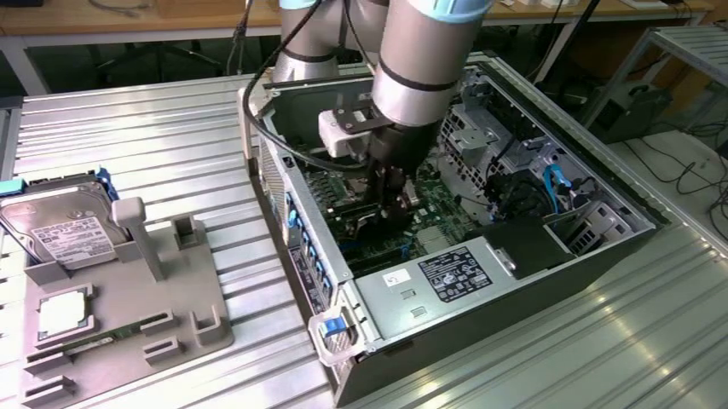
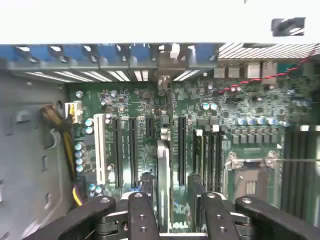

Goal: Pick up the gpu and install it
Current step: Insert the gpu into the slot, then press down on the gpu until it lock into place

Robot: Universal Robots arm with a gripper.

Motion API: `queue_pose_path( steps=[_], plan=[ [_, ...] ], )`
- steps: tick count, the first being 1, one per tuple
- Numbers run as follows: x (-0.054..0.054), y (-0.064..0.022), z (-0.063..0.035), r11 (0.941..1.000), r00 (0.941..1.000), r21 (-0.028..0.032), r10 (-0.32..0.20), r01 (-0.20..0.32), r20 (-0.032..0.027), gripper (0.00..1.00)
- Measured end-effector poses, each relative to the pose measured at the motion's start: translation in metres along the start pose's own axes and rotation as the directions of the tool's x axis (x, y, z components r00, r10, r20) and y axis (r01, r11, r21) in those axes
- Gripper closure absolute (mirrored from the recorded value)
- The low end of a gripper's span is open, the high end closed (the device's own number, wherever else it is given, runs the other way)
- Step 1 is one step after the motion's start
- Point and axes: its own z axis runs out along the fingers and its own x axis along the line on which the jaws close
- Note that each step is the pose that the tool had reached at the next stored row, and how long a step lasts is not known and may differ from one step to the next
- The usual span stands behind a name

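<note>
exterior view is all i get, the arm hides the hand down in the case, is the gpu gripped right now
Observer: It looks released. In the wrist view the gpu stands edge-on between the fingers of the hand, with green board showing in the gap beside it.
Operator: where on the board is it
Observer: Among the long dark expansion slots, running along them, its far end up at the rear bracket openings.
Operator: anything close on either side
Observer: One white slot lies a few slots away, on the side of the yellow cables.
</note>
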Motion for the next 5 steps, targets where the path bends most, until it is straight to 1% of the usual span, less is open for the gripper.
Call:
queue_pose_path(
  steps=[1, 2, 5],
  plan=[
    [-0.0004, -0.0002, -0.0067, 1.0000, 1.0000, 0.0008, 0.000, 0.000, -0.0008, 0.73],
    [-0.0004, -0.0002, -0.0067, 1.0000, 1.0000, 0.0007, 0.000, 0.000, -0.0009, 0.89],
    [-0.0004, -0.0002, -0.0067, 1.0000, 1.0000, 0.0007, 0.000, 0.000, -0.0009, 0.89]
  ],
)
